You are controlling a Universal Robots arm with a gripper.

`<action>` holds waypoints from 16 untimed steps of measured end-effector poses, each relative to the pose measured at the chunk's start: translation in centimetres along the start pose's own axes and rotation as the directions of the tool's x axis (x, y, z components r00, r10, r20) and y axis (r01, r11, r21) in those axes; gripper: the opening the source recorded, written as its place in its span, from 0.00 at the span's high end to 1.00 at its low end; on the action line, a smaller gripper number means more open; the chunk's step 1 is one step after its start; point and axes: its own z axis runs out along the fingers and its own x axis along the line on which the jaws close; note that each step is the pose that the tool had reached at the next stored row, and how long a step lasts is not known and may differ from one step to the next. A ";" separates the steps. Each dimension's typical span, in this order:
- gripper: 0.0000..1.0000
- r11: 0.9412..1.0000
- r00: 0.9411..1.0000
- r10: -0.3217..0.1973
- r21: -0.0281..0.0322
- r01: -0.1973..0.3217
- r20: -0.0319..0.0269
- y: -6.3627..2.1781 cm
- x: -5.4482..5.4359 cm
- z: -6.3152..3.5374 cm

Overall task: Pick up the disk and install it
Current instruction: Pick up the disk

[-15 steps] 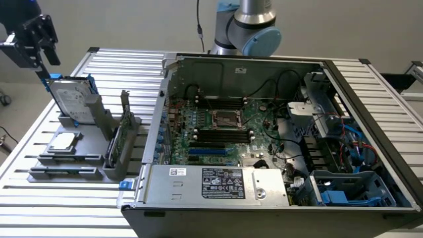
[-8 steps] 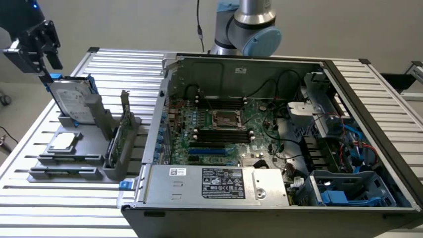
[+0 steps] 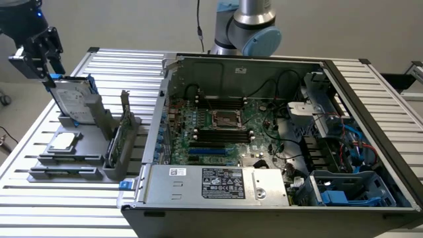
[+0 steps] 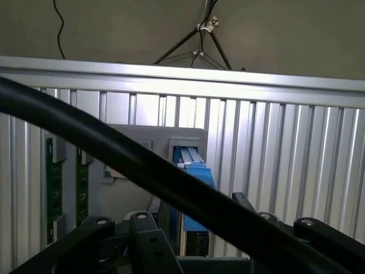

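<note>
The disk (image 3: 69, 97), silver-grey with a white label and a blue carrier frame, stands on edge in a grey holder (image 3: 89, 148) at the exterior view's left. My gripper (image 3: 45, 72) hangs just above its upper far corner, jaws spread and the disk's upper edge between them. In the wrist view the disk's blue edge (image 4: 197, 181) runs between the two dark finger linkages of the gripper (image 4: 194, 228), with a thick black cable crossing in front.
The open computer case (image 3: 370, 99) fills the exterior view's right, with the motherboard (image 3: 221, 126), a power supply (image 3: 215, 183) and blue drive bays (image 3: 343, 193). A thin green card (image 3: 124, 131) and a square silver chip (image 3: 63, 141) sit in the holder on the slatted table (image 3: 26, 198).
</note>
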 end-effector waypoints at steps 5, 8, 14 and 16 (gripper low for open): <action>0.40 1.000 1.000 0.000 0.000 0.000 -0.001 0.02 -0.2 0.60; 0.40 1.000 1.000 0.003 0.000 -0.003 -0.006 0.12 -0.4 0.83; 0.40 1.000 0.999 0.028 -0.001 -0.028 -0.018 0.34 -0.4 1.36; 0.40 0.999 0.999 0.041 -0.001 -0.041 -0.019 0.37 -0.4 1.46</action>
